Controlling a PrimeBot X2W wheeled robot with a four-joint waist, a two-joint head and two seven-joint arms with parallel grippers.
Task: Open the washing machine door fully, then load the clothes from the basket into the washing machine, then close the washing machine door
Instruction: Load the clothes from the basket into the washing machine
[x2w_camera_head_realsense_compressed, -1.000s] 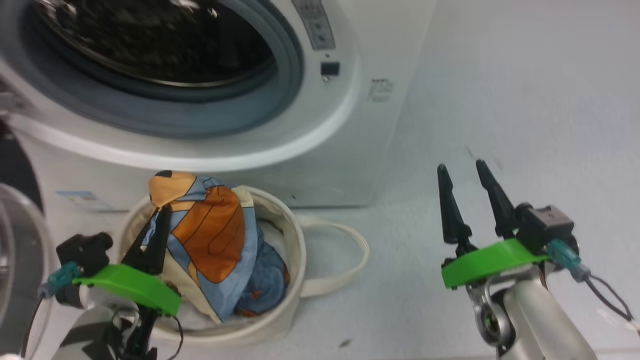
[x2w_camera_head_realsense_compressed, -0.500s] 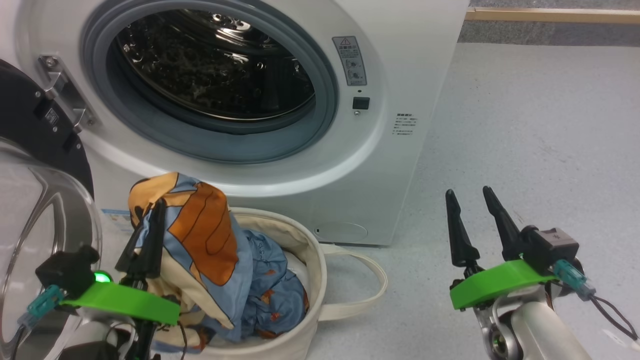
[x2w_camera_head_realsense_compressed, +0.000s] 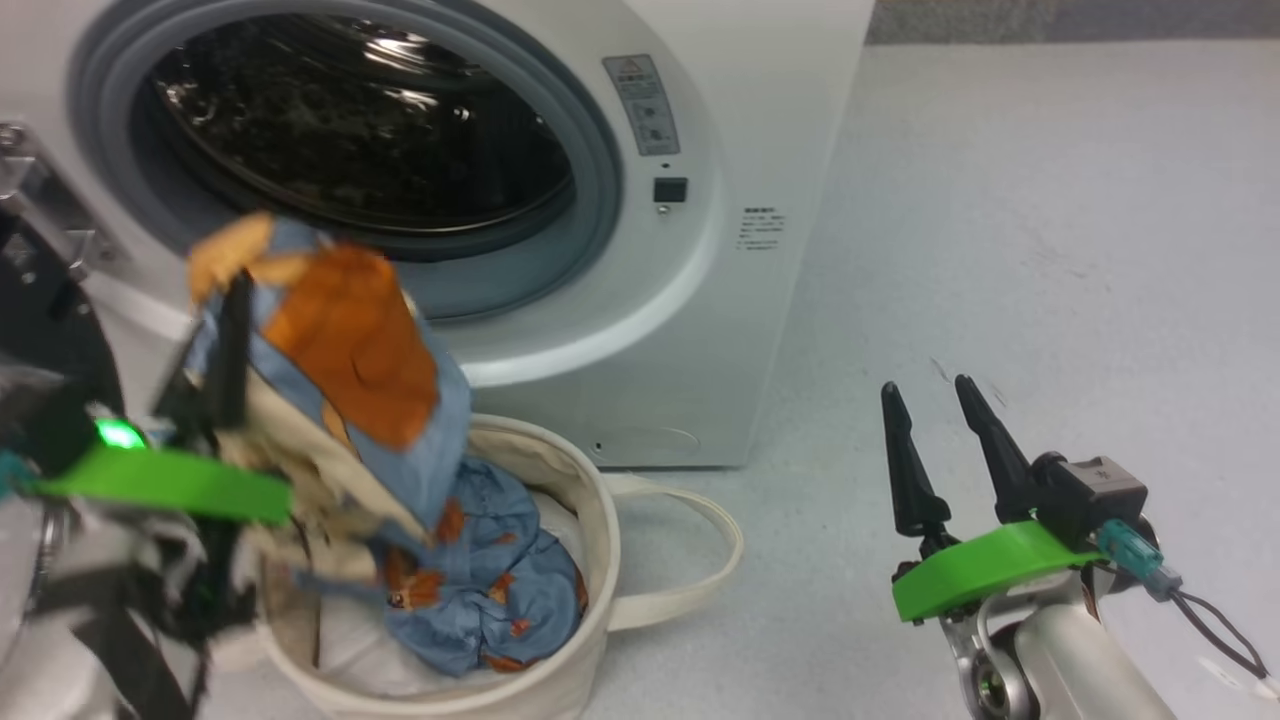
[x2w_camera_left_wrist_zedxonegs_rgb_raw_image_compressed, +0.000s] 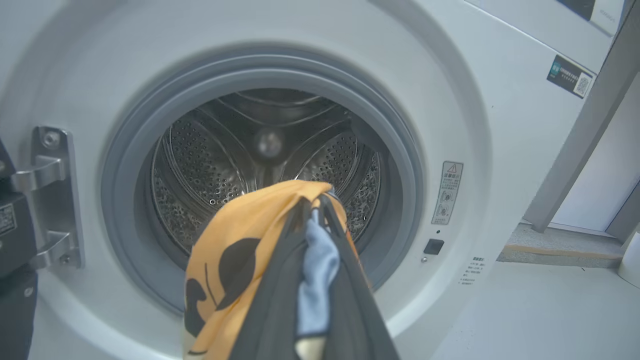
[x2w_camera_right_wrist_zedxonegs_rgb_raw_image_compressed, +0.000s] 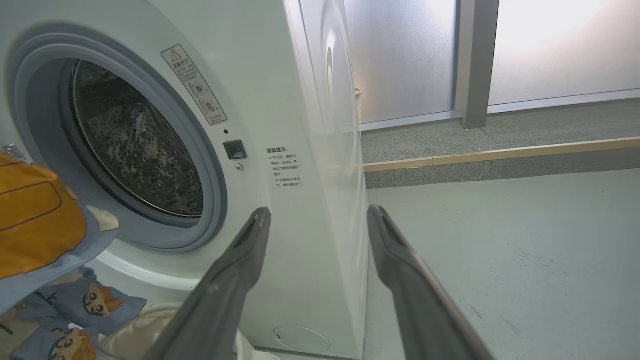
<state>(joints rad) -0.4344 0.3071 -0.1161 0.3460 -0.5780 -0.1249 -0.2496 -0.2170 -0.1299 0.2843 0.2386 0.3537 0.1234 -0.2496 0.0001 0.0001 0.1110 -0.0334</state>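
Observation:
The washing machine (x2w_camera_head_realsense_compressed: 700, 330) stands with its grey-ringed drum mouth (x2w_camera_head_realsense_compressed: 350, 130) open. The washing machine door (x2w_camera_head_realsense_compressed: 45, 330) is swung out at the far left, blurred. My left gripper (x2w_camera_head_realsense_compressed: 238, 290) is shut on the cream garment (x2w_camera_head_realsense_compressed: 350, 340) with the orange and blue print. It holds that garment above the basket (x2w_camera_head_realsense_compressed: 590, 590), in front of the mouth's lower rim. The light blue garment (x2w_camera_head_realsense_compressed: 480, 590) lies in the basket. In the left wrist view, the left gripper (x2w_camera_left_wrist_zedxonegs_rgb_raw_image_compressed: 312, 202) pinches the cloth (x2w_camera_left_wrist_zedxonegs_rgb_raw_image_compressed: 240, 250) facing the steel drum (x2w_camera_left_wrist_zedxonegs_rgb_raw_image_compressed: 225, 160). My right gripper (x2w_camera_head_realsense_compressed: 925, 386) hangs open over the floor, apart from everything.
The basket's handle loop (x2w_camera_head_realsense_compressed: 700, 560) lies on the grey floor toward the right. A steel door hinge (x2w_camera_left_wrist_zedxonegs_rgb_raw_image_compressed: 50, 195) sticks out left of the drum mouth. Right of the machine run a wooden floor strip (x2w_camera_right_wrist_zedxonegs_rgb_raw_image_compressed: 500, 152) and frosted glass panels (x2w_camera_right_wrist_zedxonegs_rgb_raw_image_compressed: 400, 55).
The left gripper has lifted the cream garment up out of the basket toward the drum mouth. The head camera has shifted. The right gripper stays open in about the same place.

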